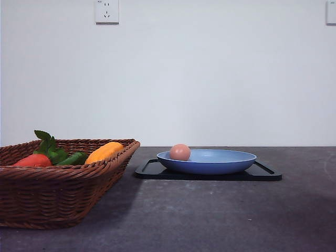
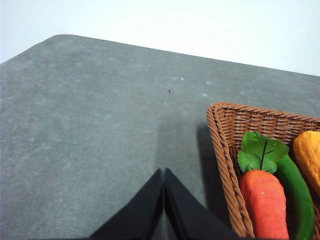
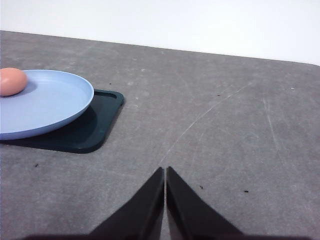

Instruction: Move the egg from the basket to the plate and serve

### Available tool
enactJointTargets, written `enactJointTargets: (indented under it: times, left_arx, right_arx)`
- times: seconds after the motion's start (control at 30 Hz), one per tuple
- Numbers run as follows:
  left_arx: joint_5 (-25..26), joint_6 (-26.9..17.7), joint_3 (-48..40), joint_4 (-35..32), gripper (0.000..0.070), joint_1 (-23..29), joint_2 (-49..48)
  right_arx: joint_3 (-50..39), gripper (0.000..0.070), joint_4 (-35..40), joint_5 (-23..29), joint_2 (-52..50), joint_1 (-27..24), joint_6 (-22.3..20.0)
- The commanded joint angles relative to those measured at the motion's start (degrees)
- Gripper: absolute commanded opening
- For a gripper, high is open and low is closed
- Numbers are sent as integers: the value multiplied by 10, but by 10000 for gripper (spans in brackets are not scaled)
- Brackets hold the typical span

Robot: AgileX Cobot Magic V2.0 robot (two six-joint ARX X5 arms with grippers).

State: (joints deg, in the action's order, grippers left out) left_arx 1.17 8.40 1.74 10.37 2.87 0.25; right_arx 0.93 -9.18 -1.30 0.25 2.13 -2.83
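Right end effector [image 3: 164, 172]: pressed together, empty — above bare table [image 3: 225, 130].
Egg [image 3: 12, 81]: on plate [image 3: 45, 107] — well apart from it.
Left end effector [image 2: 163, 174]: pressed together, beside basket [image 2: 222, 145].

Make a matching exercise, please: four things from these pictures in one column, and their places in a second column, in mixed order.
Things:
1. egg
2. plate
3. orange pepper
4. left gripper

Places:
A. on the black tray
B. in the basket
C. on the blue plate
D. above bare table, beside the basket

Pairs: 1-C, 2-A, 3-B, 4-D
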Motion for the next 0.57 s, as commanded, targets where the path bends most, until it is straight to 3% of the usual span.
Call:
enactJointTargets:
  times: [0.0, 0.53]
  left_arx:
    - [-2, 2, -16, 2, 0, 1, -1]
    - [-2, 2, -16, 2, 0, 1, -1]
  right_arx:
    - [-2, 0, 6, 3, -1, -1, -2]
    - [-2, 0, 6, 3, -1, -1, -2]
